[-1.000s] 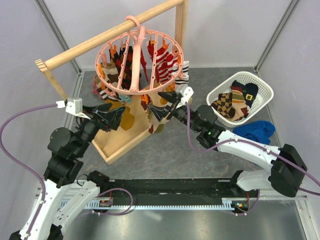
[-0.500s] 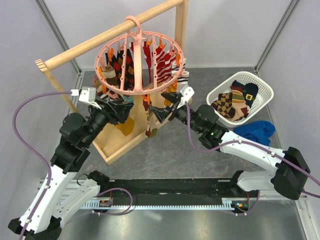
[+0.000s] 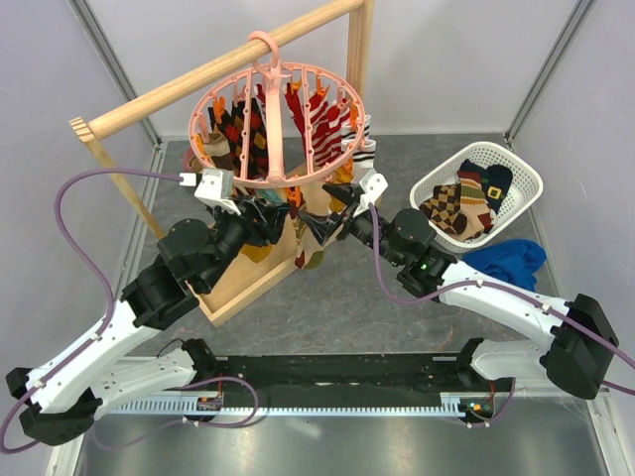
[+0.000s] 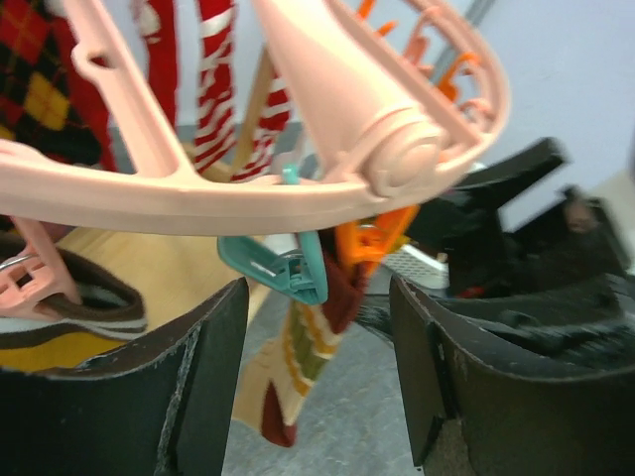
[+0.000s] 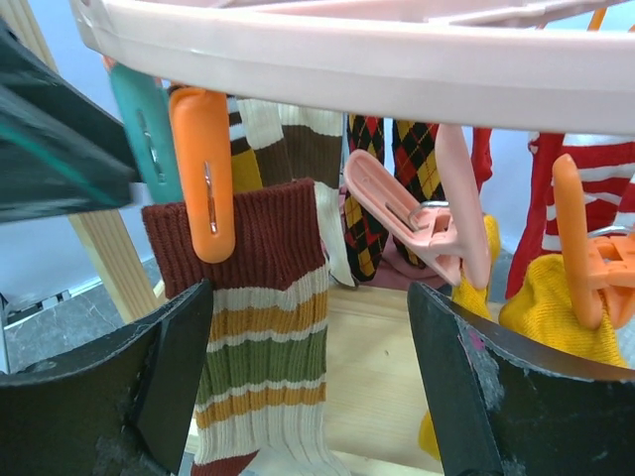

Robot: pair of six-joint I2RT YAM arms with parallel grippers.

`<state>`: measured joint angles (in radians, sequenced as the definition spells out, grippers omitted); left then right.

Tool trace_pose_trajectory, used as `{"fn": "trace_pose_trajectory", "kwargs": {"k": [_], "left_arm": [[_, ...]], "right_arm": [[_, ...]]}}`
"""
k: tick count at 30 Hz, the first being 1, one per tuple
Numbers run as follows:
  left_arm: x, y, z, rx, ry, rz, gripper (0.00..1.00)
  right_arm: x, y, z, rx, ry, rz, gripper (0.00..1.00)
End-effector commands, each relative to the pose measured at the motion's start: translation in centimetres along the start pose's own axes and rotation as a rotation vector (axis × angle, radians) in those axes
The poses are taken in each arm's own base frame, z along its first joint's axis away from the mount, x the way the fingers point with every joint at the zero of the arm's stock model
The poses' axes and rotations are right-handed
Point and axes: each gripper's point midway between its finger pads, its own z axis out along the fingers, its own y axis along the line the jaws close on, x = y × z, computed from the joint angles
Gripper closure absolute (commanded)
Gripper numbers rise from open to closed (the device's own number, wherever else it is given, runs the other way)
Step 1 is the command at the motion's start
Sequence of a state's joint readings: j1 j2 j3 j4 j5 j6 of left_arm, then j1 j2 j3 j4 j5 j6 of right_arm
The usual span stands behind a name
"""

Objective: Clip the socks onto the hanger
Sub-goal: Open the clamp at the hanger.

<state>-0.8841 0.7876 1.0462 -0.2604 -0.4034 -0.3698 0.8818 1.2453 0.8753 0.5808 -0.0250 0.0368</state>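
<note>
hanger [image 4: 298,188]: cropped by left-wrist top and left edges | striped sock [image 5: 263,327]: toe cut off at right-wrist bottom edge | clipped socks [image 3: 243,124]: partly hidden by ring spokes

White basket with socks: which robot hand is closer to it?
Right. The right hand is under the near edge of the hanger, on the side toward the white basket. The left hand is under the hanger too, but farther left, beyond the right hand.

Beneath the hanger [image 4: 198,183], teal clip [image 4: 283,268] (striped sock [image 4: 298,362] seemingly behind).
</note>
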Motion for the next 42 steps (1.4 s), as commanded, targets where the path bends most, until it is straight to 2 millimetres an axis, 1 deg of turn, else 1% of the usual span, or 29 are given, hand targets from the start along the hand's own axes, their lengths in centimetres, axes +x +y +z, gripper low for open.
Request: {"fn": "trace_pose_trajectory", "kwargs": {"k": [1,4,12,16,22,27,35,39,42], "left_arm": [[-2.6,3.1,-0.3,-0.205,-0.102,0.027,0.36],[-2.4,3.6,-0.3,-0.232,-0.105,0.029,0.36],[-3.0,4.2,-0.5,-0.279,-0.128,0.038,0.33],[-2.9,4.1,-0.2,-0.282,-0.119,0.050,0.32],[-3.6,3.3,-0.2,-0.243,-0.136,0.046,0.33],[-4.5,3.2,-0.5,-0.232,-0.168,0.046,0.33],[-5.2,3.1,-0.4,-0.229,-0.205,0.056,0.37],[-5.1,3.1,-0.1,-0.234,-0.203,0.069,0.39],[-4.6,3.2,0.2,-0.240,-0.192,0.075,0.40]], "right_arm": [[-2.0,0.8,-0.6,-0.032,-0.064,-0.009,0.14],[-1.7,0.8,-0.7,-0.034,-0.060,-0.010,0.13],[-1.1,0.8,-0.9,-0.038,-0.055,-0.021,0.13],[-0.9,0.7,-1.0,-0.036,-0.052,-0.026,0.13],[-0.8,0.8,-1.1,-0.041,-0.049,-0.028,0.12],[-0.8,0.9,-1.0,-0.049,-0.052,-0.026,0.12],[-0.4,0.9,-0.9,-0.050,-0.043,-0.027,0.12],[-0.3,0.9,-1.0,-0.050,-0.041,-0.027,0.12],[-0.3,0.9,-1.0,-0.050,-0.040,-0.028,0.12]]}}
